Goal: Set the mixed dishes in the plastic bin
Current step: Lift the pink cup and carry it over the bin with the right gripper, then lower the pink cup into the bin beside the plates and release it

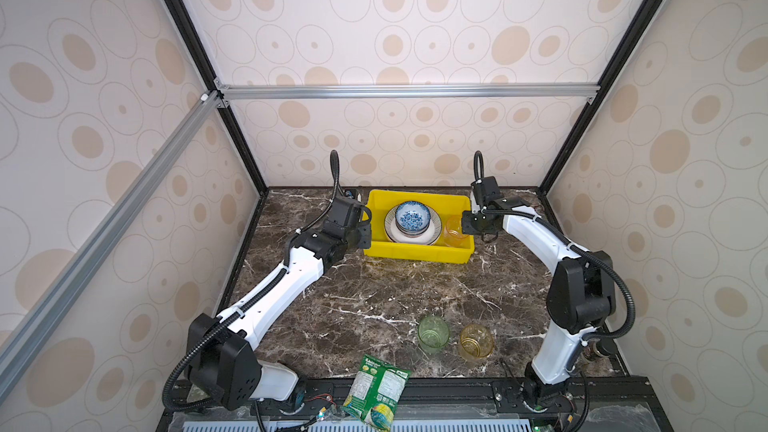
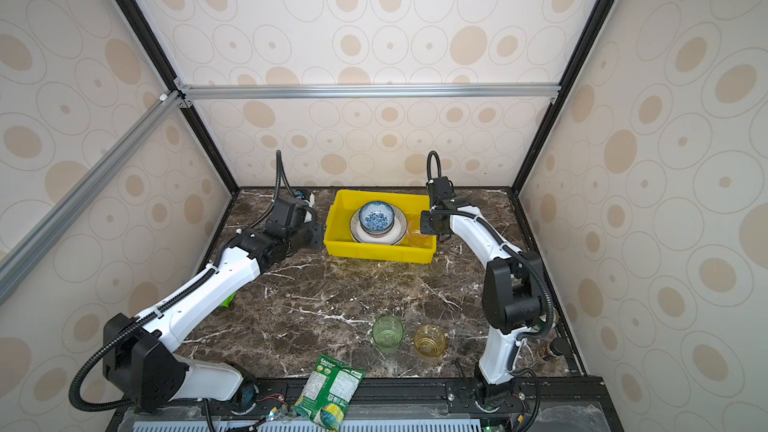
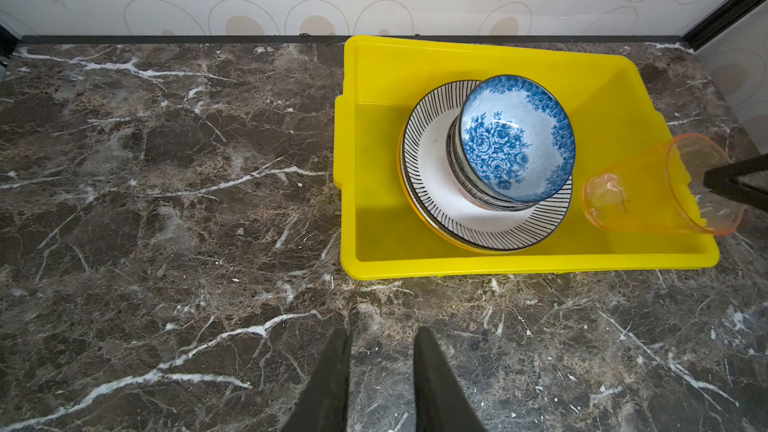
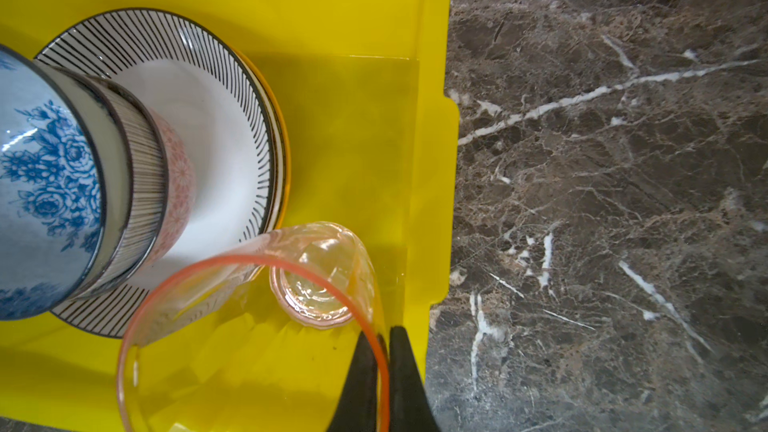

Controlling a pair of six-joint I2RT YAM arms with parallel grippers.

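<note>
Counting what's in the bright yellow rectangular plastic bin (image 1: pixel 415 254): stack of round ceramic plates topped by a black-striped white plate (image 3: pixel 432 184), with nested bowls on that and a blue floral ceramic bowl (image 3: pixel 515 139) uppermost. Pinched by the rim in the right gripper (image 4: pixel 382 332), jaws closed on the glass wall: pink transparent glass tumbler (image 4: pixel 316 284), inside the bin's right end, just beside the plate stack. Long axis tilted off vertical, mouth up toward the gripper and out over the bin's right wall, base down toward the plates; can't tell whether the base touches the bin floor, probably close. Empty: left gripper (image 3: pixel 382 332), over bare marble tabletop (image 3: pixel 166 201) left of the bin, jaws partly apart. Outstanding: release of the pink tumbler, then green glass tumbler (image 1: pixel 433 333) and amber glass tumbler (image 1: pixel 476 342), both upright near the front edge, well apart from the bin. Roughly two-thirds through, judging by count. Not in scope: green printed snack packet (image 1: pixel 376 390) at the front edge.
</note>
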